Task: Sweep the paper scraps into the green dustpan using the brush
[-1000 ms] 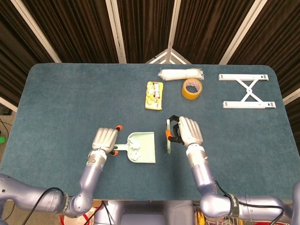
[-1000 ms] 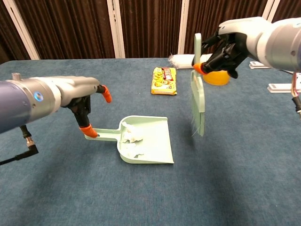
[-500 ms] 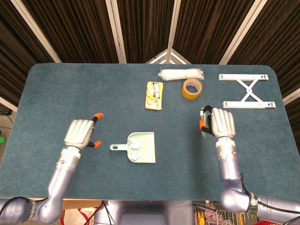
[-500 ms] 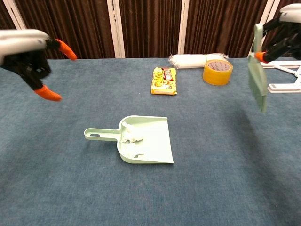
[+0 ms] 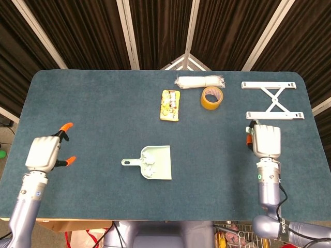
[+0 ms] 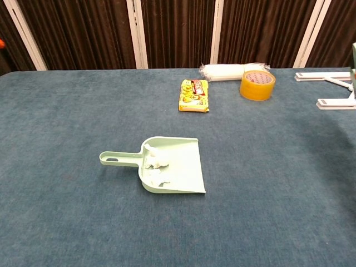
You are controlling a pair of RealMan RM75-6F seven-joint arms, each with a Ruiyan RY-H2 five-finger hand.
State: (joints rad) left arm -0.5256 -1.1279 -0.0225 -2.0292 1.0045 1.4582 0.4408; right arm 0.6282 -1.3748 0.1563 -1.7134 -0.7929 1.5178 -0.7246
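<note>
The green dustpan (image 5: 159,162) (image 6: 177,166) lies flat at the table's middle, handle pointing left, with white paper scraps (image 5: 149,165) (image 6: 155,166) inside near the handle end. My left hand (image 5: 45,152) hovers far left of it, fingers spread, holding nothing. My right hand (image 5: 266,140) is far right of the pan, fingers curled around the brush, which it hides from above. In the chest view only a pale green sliver of the brush (image 6: 354,58) shows at the right edge.
At the back of the table lie a yellow snack packet (image 5: 170,105) (image 6: 194,95), a yellow tape roll (image 5: 212,97) (image 6: 257,85), a white wrapped bundle (image 5: 199,81) and a white folding frame (image 5: 271,101) at the back right.
The left hand let go of the dustpan handle and drew away to the left. The right hand carried the brush away to the right, almost out of the chest view.
</note>
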